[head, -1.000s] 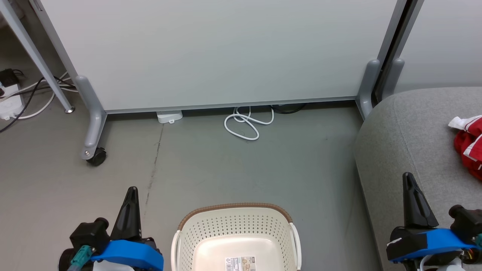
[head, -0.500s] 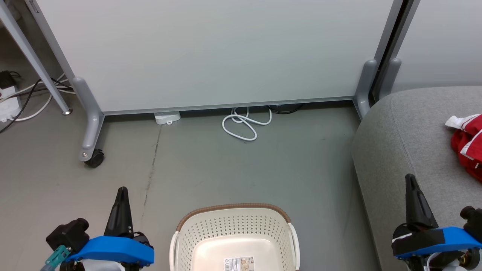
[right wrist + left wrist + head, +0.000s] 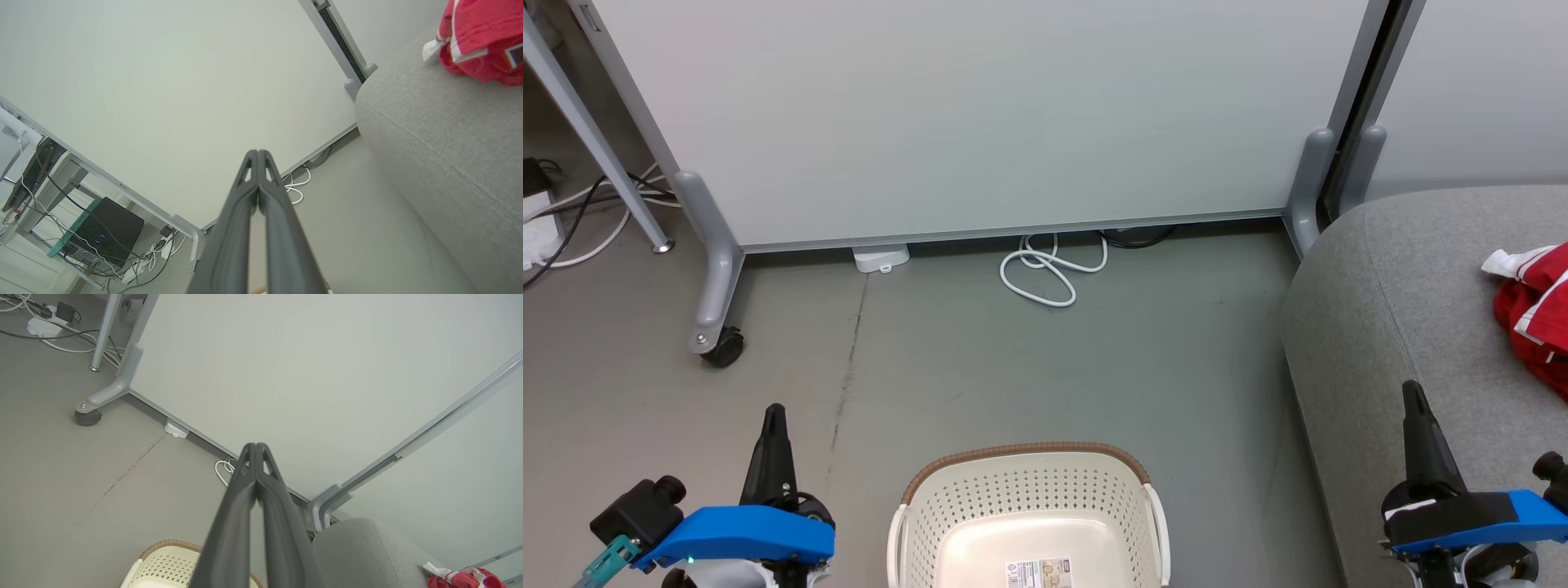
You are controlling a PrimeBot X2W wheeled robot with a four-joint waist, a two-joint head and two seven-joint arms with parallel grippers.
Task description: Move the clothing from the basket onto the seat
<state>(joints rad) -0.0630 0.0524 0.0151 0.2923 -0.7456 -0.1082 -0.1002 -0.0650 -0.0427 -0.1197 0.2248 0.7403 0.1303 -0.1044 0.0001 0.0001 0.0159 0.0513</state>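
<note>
- The clothing [image 3: 1535,306], red with white trim, lies bunched on the seat [image 3: 1388,327] at 3 o'clock in the head view
- The basket [image 3: 1025,448] stands on the floor [image 3: 1094,367] at 6 o'clock, well apart from the clothing, with a label [image 3: 1040,572] on its bottom
- The left gripper [image 3: 774,412], at 7 o'clock, has its jaws pressed together on nothing
- The right gripper [image 3: 1411,392], at 4 o'clock over the seat, is likewise closed and holds nothing

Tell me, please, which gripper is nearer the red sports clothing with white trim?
Right. The right gripper is by the grey fabric seat where the clothing lies; the left gripper is beyond the cream perforated basket.
</note>
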